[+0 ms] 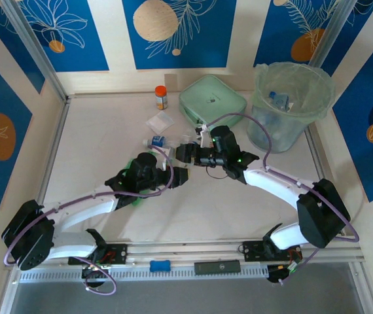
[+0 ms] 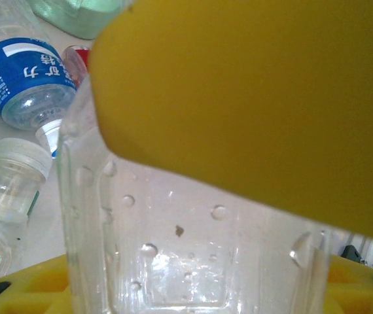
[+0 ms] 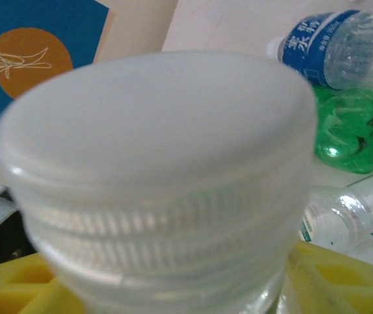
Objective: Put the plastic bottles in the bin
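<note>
Clamping a clear bottle (image 2: pixel 193 248) in my left gripper (image 1: pixel 175 175) to carry it to the bin (image 1: pixel 317 98) at two o'clock, I cannot tell if my right gripper (image 1: pixel 185 154) grips the white-capped bottle (image 3: pixel 160 163).

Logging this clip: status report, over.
Left gripper shut on clear bottle. Right gripper at white-capped bottle, grip unclear. Bin upright, far right; blue-labelled bottle on table.

Your bin (image 1: pixel 291 134), tall, translucent and green-lined, stands upright at the far right of the surface (image 1: pixel 108 131), with blue-labelled bottles (image 1: pixel 279 101) inside. Another blue-labelled bottle (image 1: pixel 157 141) lies mid-surface. A clear droplet-beaded bottle (image 2: pixel 193 248) sits clamped between the left jaws.
</note>
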`<control>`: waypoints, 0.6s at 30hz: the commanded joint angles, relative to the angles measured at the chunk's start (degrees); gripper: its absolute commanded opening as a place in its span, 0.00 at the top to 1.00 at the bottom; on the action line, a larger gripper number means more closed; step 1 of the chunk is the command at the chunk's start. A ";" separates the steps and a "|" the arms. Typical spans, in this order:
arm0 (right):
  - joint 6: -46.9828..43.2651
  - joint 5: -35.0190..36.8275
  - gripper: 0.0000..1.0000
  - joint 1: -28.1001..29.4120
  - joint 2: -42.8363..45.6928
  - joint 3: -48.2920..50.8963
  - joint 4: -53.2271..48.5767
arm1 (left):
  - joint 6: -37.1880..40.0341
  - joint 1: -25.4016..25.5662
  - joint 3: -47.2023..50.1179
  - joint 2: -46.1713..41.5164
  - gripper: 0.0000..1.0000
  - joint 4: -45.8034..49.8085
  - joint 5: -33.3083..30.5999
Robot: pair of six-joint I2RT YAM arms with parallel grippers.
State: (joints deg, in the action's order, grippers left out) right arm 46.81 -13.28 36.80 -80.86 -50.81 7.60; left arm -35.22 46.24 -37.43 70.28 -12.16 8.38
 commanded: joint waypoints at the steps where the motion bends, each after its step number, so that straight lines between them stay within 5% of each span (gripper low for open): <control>1: -1.17 0.77 0.43 0.13 0.02 -0.75 -1.81 | 0.38 -0.37 -1.03 -0.58 0.46 -1.83 0.13; 10: -3.37 3.99 0.50 -3.39 0.31 -1.93 -4.26 | -0.44 -0.47 1.54 -4.09 0.17 0.30 -2.01; 18: -5.94 7.14 0.51 -10.21 3.50 -3.61 -10.59 | -3.35 -3.19 7.02 -13.05 0.01 8.90 -14.89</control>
State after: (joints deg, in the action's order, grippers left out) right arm 43.29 -8.27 28.36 -80.31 -51.57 0.43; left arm -37.39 44.62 -32.05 60.36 -8.03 0.89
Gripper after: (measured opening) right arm 0.586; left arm 0.990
